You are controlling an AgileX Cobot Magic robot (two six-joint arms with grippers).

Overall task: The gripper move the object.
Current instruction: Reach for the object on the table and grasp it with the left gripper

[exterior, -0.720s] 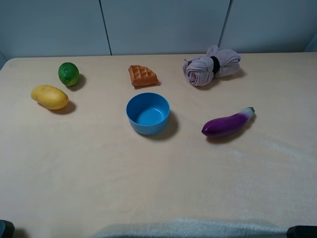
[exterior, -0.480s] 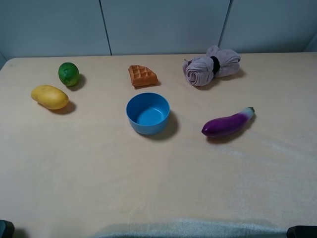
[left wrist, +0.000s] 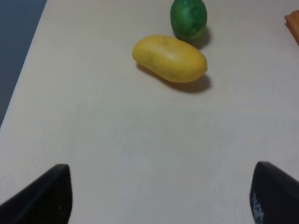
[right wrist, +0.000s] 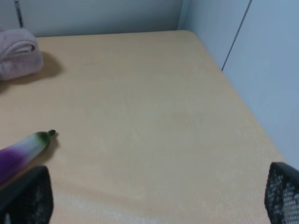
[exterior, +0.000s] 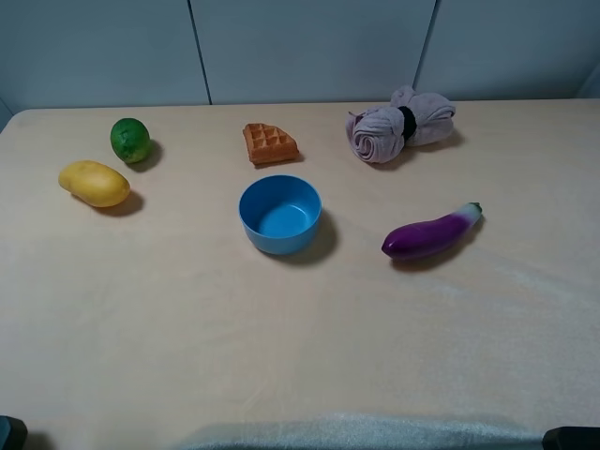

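Observation:
The green lime-like fruit (exterior: 130, 140) sits at the far left of the table, just behind the yellow mango (exterior: 94, 183). It also shows in the left wrist view (left wrist: 188, 18), beyond the mango (left wrist: 170, 58). My left gripper (left wrist: 159, 200) is open and empty, its dark fingers wide apart near the table's front left, well short of the fruit. My right gripper (right wrist: 154, 200) is open and empty near the front right. In the high view only small dark bits of the arms show at the bottom corners.
A blue bowl (exterior: 279, 214) stands mid-table. An orange waffle (exterior: 269, 142) lies behind it. A rolled pink towel (exterior: 398, 125) is at the back right. A purple eggplant (exterior: 431, 232) lies right of the bowl, also in the right wrist view (right wrist: 21, 151).

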